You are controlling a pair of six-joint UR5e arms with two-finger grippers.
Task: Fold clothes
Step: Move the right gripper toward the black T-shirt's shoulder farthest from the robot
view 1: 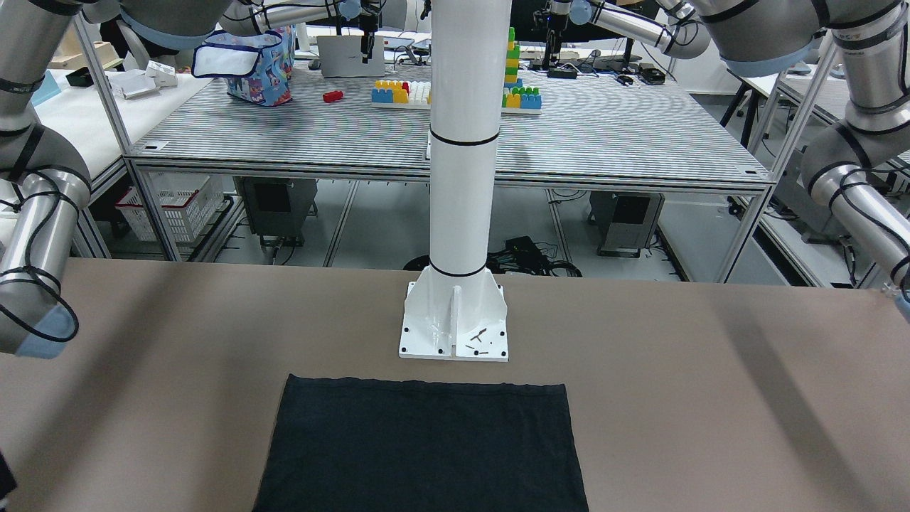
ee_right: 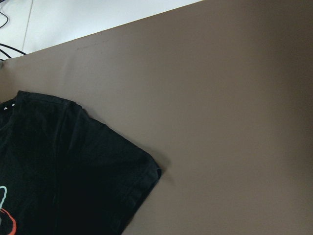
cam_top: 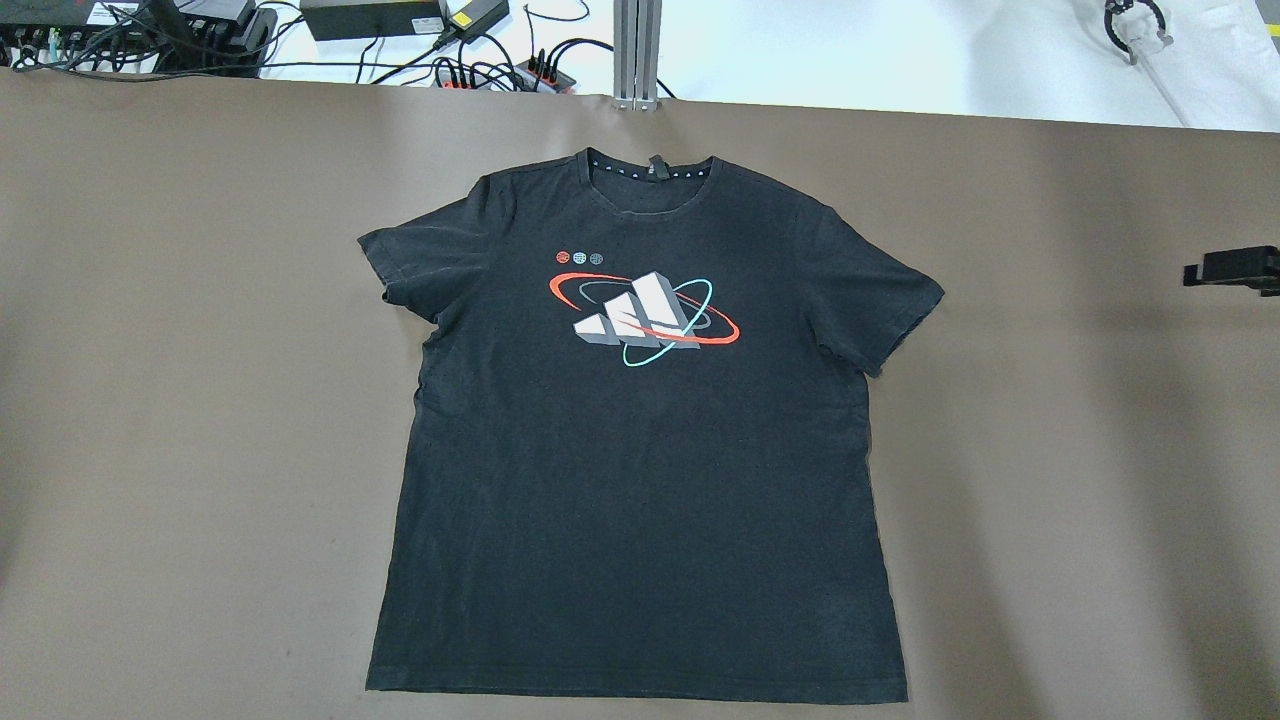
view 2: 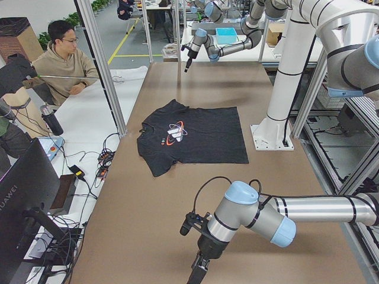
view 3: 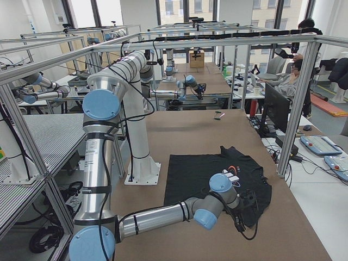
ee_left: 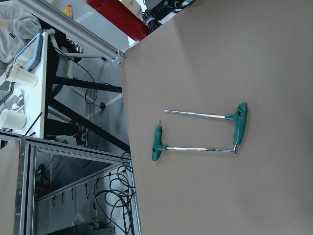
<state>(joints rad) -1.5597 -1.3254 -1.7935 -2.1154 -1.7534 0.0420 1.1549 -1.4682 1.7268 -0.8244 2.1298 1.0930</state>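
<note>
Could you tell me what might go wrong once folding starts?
The shirt has its hem close to the post base; a grasp there might hit it. Two hex keys lie loose on the table in the left wrist view; the left arm might knock them.

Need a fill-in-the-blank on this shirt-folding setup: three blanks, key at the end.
1. The black T-shirt lies flat on the brown table with its printed logo facing ___.
2. The shirt edge nearest the white post base is its ___.
3. In the left wrist view, ___ green-handled T-keys lie on the table.
Missing words: up; hem; two.
</note>
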